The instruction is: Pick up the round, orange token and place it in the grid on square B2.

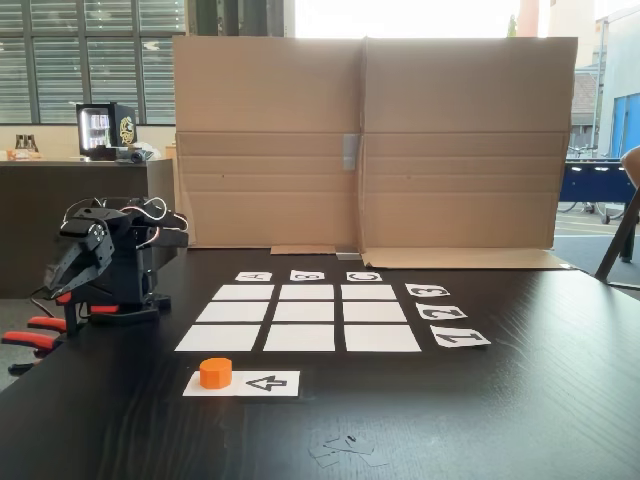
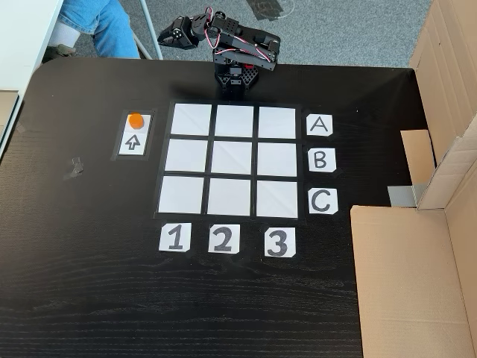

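Note:
The orange token (image 1: 215,372) (image 2: 135,119) stands on one end of a white paper strip (image 1: 262,383) (image 2: 133,143) with a black arrow, just outside the grid (image 1: 243,292) (image 2: 191,119). Square B2 (image 1: 306,311) (image 2: 234,157), the centre one of the nine, is bare. Cards lettered A, B, C (image 2: 320,159) and numbered 1, 2, 3 (image 2: 223,239) border the grid. My arm is folded at the table edge beyond the grid. Its gripper (image 1: 56,285) (image 2: 162,35) hangs off past the edge, far from the token, fingers together and holding nothing.
A folded cardboard wall (image 1: 370,140) (image 2: 406,276) stands along one side of the table past the letter cards. Red clamp handles (image 1: 30,335) stick out by the arm's base. A person's jeans leg (image 2: 97,22) is near the table corner. Small tape scraps (image 1: 345,447) (image 2: 74,165) lie on the dark tabletop.

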Action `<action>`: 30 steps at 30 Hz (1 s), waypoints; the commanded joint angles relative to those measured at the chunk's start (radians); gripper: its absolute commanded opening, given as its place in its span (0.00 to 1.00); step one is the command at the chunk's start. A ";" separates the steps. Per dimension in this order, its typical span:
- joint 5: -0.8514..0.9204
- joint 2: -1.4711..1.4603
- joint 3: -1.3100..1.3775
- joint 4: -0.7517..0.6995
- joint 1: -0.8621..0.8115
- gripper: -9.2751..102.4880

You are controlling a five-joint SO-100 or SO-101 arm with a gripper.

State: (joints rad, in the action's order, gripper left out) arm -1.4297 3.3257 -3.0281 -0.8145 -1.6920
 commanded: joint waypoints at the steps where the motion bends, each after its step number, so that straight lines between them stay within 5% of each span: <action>1: 0.029 0.005 0.009 -0.006 0.014 0.08; 24: 0.095 -0.008 0.018 -0.012 0.015 0.08; 30: 0.097 -0.276 0.229 -0.031 0.052 0.08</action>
State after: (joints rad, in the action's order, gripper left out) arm -1.3392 3.1692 -2.9238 -0.8299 -1.6598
